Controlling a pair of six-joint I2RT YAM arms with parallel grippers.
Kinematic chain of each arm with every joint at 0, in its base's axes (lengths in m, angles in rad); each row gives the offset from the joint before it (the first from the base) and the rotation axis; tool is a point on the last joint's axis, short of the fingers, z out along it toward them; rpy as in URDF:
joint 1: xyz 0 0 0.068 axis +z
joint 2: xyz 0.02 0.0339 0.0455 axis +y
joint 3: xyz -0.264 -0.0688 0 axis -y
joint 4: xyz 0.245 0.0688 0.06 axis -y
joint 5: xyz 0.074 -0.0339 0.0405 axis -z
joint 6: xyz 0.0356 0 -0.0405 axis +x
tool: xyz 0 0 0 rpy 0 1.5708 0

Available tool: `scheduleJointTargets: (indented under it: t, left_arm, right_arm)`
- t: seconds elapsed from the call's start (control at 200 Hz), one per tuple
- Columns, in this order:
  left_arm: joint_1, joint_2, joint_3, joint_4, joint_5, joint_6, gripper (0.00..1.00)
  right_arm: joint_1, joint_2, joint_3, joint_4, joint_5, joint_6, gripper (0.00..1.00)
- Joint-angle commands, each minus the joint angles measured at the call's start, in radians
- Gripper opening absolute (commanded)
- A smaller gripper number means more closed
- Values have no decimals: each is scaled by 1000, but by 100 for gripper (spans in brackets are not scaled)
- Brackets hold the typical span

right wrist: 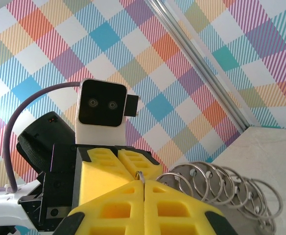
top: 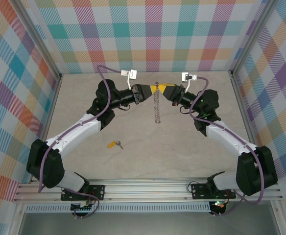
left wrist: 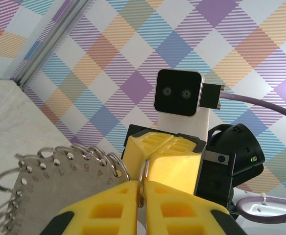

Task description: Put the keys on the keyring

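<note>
The keyring [top: 156, 105] hangs like a silvery chain at the back middle of the table, held up from its top. Up close it is a numbered metal plate [left wrist: 50, 191] carrying several split rings [right wrist: 221, 191]. My left gripper [top: 153, 90] and right gripper [top: 160, 88] meet tip to tip above it. One small top ring [left wrist: 144, 171] sits loosely in my left gripper [left wrist: 142, 183], slightly open around it. The same ring [right wrist: 140, 174] pokes out of my right gripper [right wrist: 144, 183], shut on it. The key [top: 116, 144], yellow-headed, lies alone on the table near the left arm.
Checked walls close the table in on the left [top: 15, 98], back [top: 153, 34] and right [top: 275, 98]. An aluminium rail [top: 148, 188] with the arm bases runs along the near edge. Bare stone-look tabletop [top: 153, 152] lies between the two arms.
</note>
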Motion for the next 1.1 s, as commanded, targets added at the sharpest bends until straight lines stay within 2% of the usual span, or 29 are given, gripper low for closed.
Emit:
scheduleJointTargets:
  t: [0.0,0.09,0.18,0.305,0.445,0.56,0.67,0.685,0.74,0.855,0.955,1.095]
  left_arm:
    - [-20,4,42,51,22,7,9]
    - [-20,9,47,48,18,6,9]
    - [-22,14,53,45,13,6,17]
    - [-27,21,61,48,14,6,18]
    - [-31,26,65,48,23,8,13]
    - [-33,26,65,48,25,12,0]
    - [-33,19,67,19,22,32,0]
    - [-33,18,68,10,21,39,0]
    - [-33,11,75,-33,17,71,0]
    - [-33,-3,102,-153,21,167,0]
    - [-34,-9,137,-260,38,256,0]
    - [-32,-5,205,-425,69,393,0]
  right_arm:
    - [6,5,10,38,-8,13,0]
    - [7,4,11,33,-11,11,0]
    - [7,2,11,23,-13,10,0]
    - [7,1,11,19,-16,8,0]
    - [7,-3,10,12,-14,4,0]
    - [7,-4,10,6,-13,1,0]
    - [7,-10,13,-38,3,-11,0]
    - [6,-13,13,-49,9,-14,5]
    - [-2,-30,9,-99,34,-26,35]
    - [-42,-86,2,-231,60,-50,53]
    - [-78,-136,-1,-335,45,-69,57]
    - [-97,-186,17,-465,-9,-123,56]
